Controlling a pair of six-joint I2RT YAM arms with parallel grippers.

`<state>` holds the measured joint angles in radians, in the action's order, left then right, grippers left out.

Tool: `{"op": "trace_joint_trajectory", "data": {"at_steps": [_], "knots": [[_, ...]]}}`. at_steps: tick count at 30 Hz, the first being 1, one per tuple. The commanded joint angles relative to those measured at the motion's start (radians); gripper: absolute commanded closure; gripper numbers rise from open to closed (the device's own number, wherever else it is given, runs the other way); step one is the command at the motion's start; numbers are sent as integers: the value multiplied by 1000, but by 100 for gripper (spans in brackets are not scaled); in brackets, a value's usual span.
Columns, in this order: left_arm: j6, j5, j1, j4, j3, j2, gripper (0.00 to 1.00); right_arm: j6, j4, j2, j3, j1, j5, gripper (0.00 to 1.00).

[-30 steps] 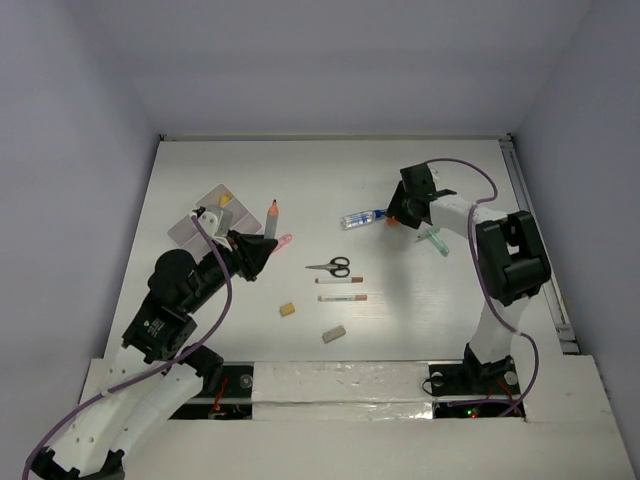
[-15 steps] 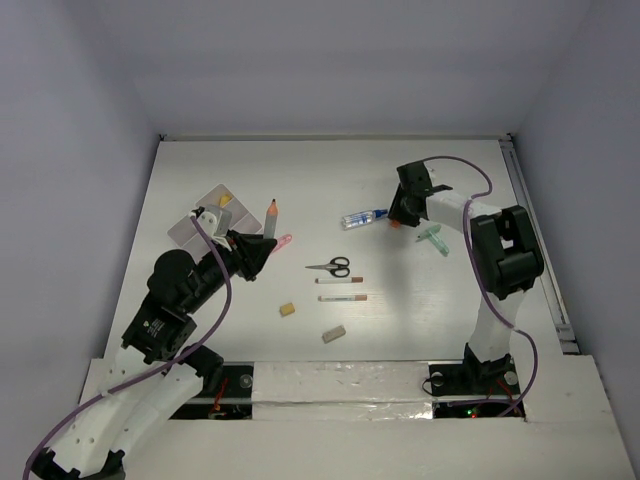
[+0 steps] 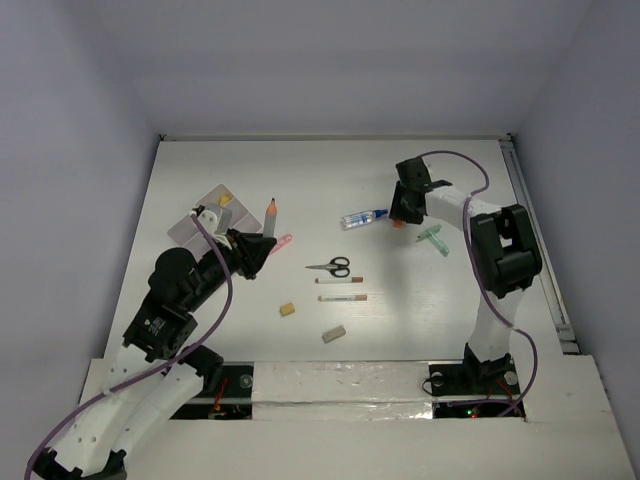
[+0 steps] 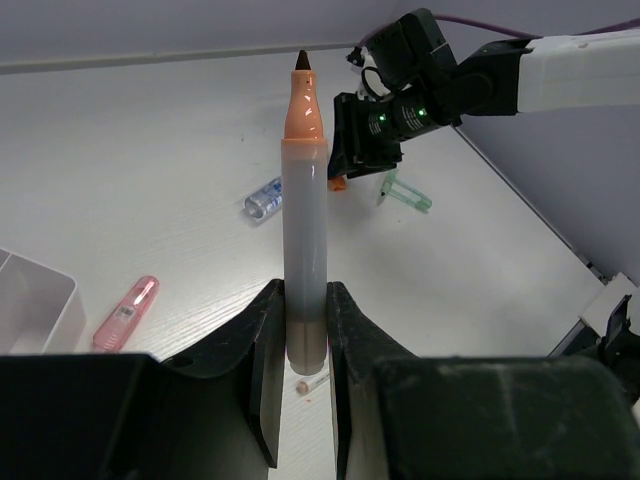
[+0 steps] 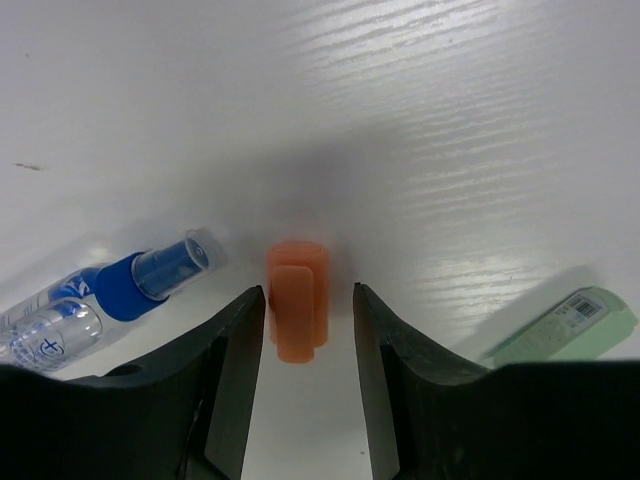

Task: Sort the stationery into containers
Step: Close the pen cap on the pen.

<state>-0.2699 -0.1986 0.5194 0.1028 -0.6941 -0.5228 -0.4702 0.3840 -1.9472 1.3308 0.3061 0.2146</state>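
**Overhead view.** The left gripper [image 3: 256,250] is clamped on a grey marker [image 3: 271,214], which sits beside the white tray [image 3: 190,232]. A pink piece [image 3: 283,241] lies on the table just past it. The scissors [image 3: 333,267], two pens [image 3: 341,289], a yellow block [image 3: 287,310] and a beige block [image 3: 334,334] lie mid-table, unsorted. The right gripper [image 3: 403,212] is low over a small orange cap [image 3: 398,223], between a blue-capped tube [image 3: 362,218] and a green piece [image 3: 434,238].

**Left wrist view.** The jaws pinch the marker only at its butt end, and most of the barrel sticks out beyond them.
- Risk: with such a short hold the marker may pivot or slip during a swing toward the tray.
- Risk: the long overhang could strike a thin tray wall and shove the tray.
- Risk: if the marker is longer than a compartment, it may end up propped across the walls. I cannot tell the fit from here.

**Right wrist view.** The jaws stand apart on either side of the orange cap, which lies on the table with a gap on each side. Nothing is gripped.
- Risk: the cap is small and rounded, so an uneven close could squirt it out or roll it.
- Risk: the tube lies just beside one finger [image 5: 230,360], so that finger may nudge it as the jaws close.
- Risk: coming down too low would jam the fingertips on the tabletop.
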Motion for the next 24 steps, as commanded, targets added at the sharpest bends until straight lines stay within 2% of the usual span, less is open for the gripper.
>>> {"op": "trace_joint_trajectory", "data": {"at_steps": [1, 8, 13, 14, 16, 20, 24], "knots": [[11, -15, -7, -48, 1, -6, 100, 39, 33, -33, 64, -7, 35, 54], [9, -36, -25, -52, 2, -17, 100, 33, 44, -50, 71, -7, 29, 60], [8, -44, -35, -54, 2, -16, 100, 36, 50, -58, 77, -7, 29, 61], [8, -45, -35, -54, 4, -17, 100, 36, 49, -58, 77, -7, 31, 68], [8, -47, -35, -55, 4, -22, 100, 35, 38, -52, 70, -7, 34, 76], [5, -48, -35, -55, 5, -32, 100, 30, -11, 28, 21, -7, 49, 79], [0, -76, -45, -75, 10, -42, 100, 42, -99, 227, -53, -7, 40, 79]]}}
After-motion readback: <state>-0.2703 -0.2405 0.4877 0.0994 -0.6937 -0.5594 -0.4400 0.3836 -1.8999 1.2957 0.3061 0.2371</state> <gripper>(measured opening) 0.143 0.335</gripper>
